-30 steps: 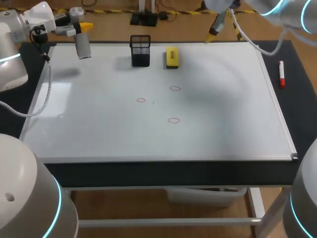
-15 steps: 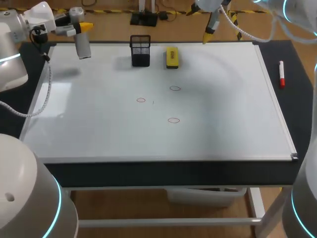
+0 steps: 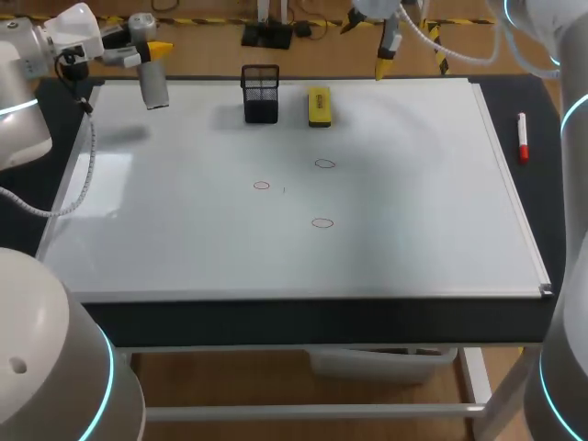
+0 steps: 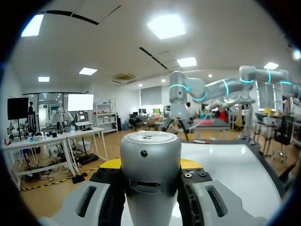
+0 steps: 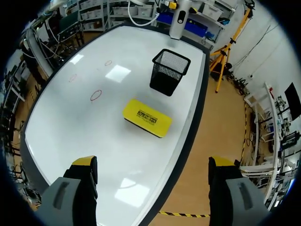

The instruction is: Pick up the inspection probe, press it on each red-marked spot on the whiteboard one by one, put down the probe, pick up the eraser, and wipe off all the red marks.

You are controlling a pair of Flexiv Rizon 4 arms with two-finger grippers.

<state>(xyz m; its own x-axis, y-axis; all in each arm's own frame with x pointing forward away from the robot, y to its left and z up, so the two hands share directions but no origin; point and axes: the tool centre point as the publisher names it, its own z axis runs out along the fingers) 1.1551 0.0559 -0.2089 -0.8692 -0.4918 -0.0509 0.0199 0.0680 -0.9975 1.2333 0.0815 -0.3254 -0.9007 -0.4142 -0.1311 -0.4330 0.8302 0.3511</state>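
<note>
The silver cylindrical probe (image 3: 153,90) hangs over the whiteboard's (image 3: 413,202) far left corner, with my left gripper (image 3: 156,50) shut on it. In the left wrist view the probe (image 4: 150,174) fills the gap between the fingers of the left gripper (image 4: 150,165). The yellow eraser (image 3: 319,106) lies near the board's far edge, beside a black mesh basket (image 3: 261,92). Three small red rings (image 3: 262,186) (image 3: 324,164) (image 3: 322,222) are drawn mid-board. My right gripper (image 3: 386,57) hovers open above the far edge, right of the eraser. From the right gripper (image 5: 153,162), the eraser (image 5: 146,117) lies just ahead.
A red marker pen (image 3: 522,138) lies on the dark table right of the board. The mesh basket (image 5: 169,71) stands just beyond the eraser in the right wrist view, with my left arm's probe (image 5: 181,16) farther on.
My right gripper has moved left along the board's far edge, toward the eraser. The left arm and probe have stayed put.
</note>
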